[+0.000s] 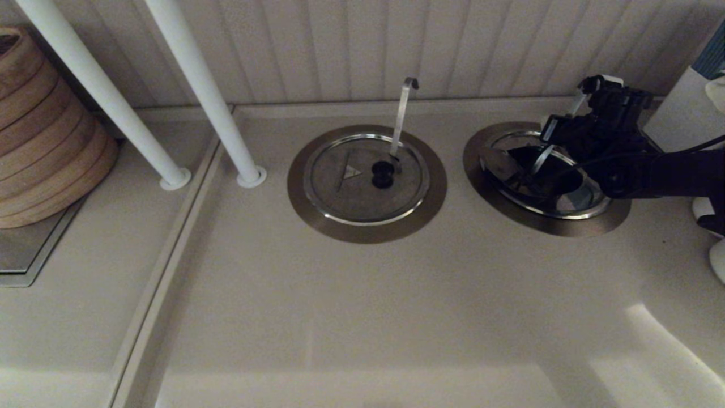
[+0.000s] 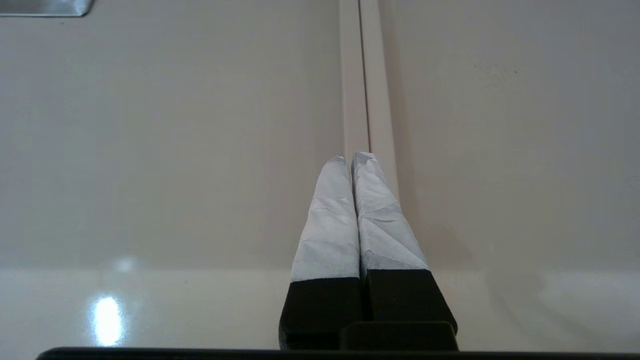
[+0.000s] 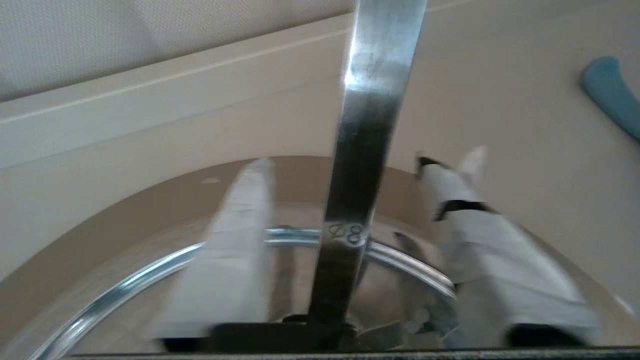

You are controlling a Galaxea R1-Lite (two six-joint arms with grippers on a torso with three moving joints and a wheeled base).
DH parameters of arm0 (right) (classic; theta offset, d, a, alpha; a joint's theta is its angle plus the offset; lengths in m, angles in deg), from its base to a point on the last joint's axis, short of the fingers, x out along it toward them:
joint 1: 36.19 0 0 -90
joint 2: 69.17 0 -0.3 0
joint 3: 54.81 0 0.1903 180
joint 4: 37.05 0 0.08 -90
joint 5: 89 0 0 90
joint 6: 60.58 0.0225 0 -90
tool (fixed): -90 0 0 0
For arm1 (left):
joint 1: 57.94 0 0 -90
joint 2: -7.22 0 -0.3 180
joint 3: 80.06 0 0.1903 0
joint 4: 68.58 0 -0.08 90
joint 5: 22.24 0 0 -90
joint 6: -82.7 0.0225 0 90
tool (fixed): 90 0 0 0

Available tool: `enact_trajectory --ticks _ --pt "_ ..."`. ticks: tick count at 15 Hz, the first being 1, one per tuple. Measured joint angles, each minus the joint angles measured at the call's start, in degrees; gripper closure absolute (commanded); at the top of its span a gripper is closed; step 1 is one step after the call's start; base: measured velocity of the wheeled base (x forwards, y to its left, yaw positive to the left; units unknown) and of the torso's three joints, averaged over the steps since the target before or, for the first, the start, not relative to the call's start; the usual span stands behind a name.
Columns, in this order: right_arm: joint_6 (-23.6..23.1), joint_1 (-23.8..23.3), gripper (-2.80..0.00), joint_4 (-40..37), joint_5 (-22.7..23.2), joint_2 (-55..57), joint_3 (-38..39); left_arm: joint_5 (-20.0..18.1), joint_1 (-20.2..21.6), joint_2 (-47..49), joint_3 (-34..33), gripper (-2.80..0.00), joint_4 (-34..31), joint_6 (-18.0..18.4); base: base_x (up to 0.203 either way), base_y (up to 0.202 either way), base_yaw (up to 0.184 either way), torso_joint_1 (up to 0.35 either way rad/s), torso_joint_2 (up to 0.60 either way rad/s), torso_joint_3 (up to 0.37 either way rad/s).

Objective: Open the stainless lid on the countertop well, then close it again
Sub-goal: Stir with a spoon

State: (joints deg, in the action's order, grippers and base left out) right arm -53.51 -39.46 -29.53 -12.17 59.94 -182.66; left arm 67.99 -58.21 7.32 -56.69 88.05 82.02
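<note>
While the right tool [image 1: 558, 136] hangs over the far side of the countertop well [image 1: 566, 225] at the worktop's right in the head view, the stainless lid [image 1: 572, 198] looks partly folded up, with the dark hole showing. In the left wrist view, the left tool [image 2: 352, 160] sits over bare worktop, fingers pressed together and empty. In the right wrist view, the right tool's fingers stand apart, straddling an upright steel strip [image 3: 370, 125] without touching it. Closing here would grip that strip.
</note>
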Motion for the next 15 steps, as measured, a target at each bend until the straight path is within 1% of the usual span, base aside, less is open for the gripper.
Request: enact_trajectory --ticks 10,12,15 --pt "1.16 0.24 0.00 0.00 -0.04 -0.30 0.46 0.01 0.00 0.00 0.00 0.00 0.00 0.00 0.000 0.000 0.000 0.000 0.00 0.000" --pt "1.11 0.33 0.00 -0.12 0.13 -1.66 2.29 -0.02 0.00 0.00 0.00 0.00 0.00 0.02 0.000 0.000 0.000 0.000 0.00 0.000" --pt "0.95 1.38 0.00 -0.16 1.77 -6.99 8.40 -0.02 0.00 0.00 0.00 0.00 0.00 0.04 0.000 0.000 0.000 0.000 0.00 0.000"
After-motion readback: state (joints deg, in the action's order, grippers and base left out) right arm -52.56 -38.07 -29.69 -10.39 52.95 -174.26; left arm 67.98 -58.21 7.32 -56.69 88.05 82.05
